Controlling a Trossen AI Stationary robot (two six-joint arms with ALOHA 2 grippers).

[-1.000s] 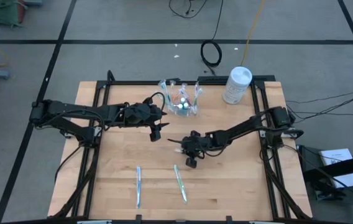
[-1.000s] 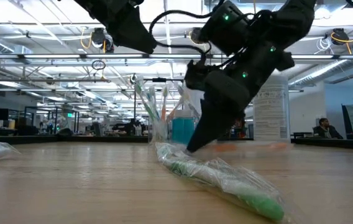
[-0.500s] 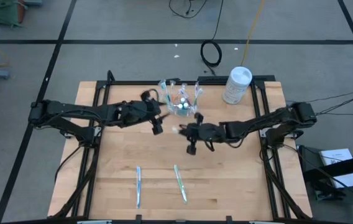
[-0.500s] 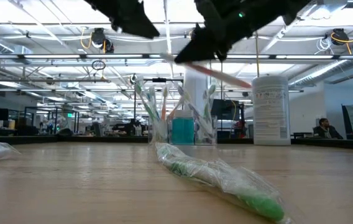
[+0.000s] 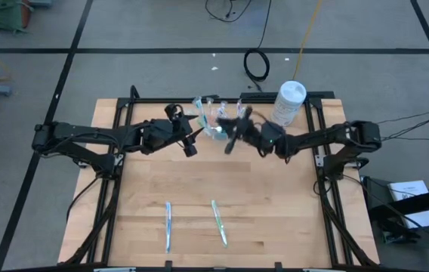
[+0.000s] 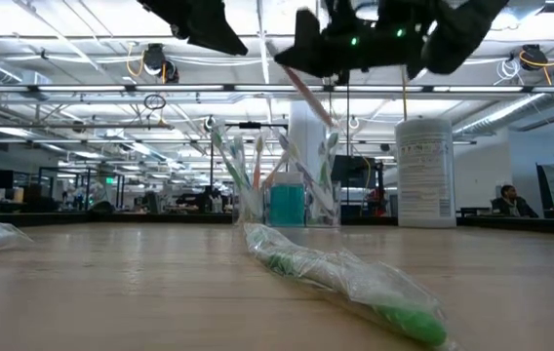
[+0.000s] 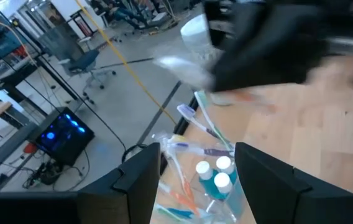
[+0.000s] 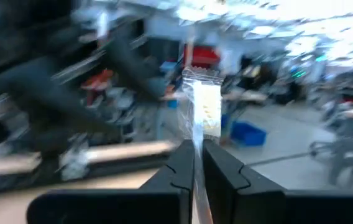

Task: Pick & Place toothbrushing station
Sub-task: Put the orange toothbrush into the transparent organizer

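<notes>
Two wrapped toothbrushes lie apart near the surface's (image 5: 275,227) front edge: one blue (image 5: 168,225), one green (image 5: 219,222). The cup (image 5: 218,127) at the back holds several more brushes, hard to count. Three white-capped tubes (image 7: 214,175) show only in the left wrist view. The canister (image 5: 288,103) stands right of the cup. The right end effector (image 5: 230,134) pinches a wrapped brush (image 8: 198,118) just beside the cup. The left end effector (image 5: 190,140), fingers spread and empty, hovers on its other side.

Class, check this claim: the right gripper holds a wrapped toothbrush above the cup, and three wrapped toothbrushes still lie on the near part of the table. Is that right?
Not quite. The right gripper does hold a wrapped toothbrush above the cup, but the high view shows two wrapped toothbrushes on the near part of the table, not three: a blue one and a green one.
</notes>
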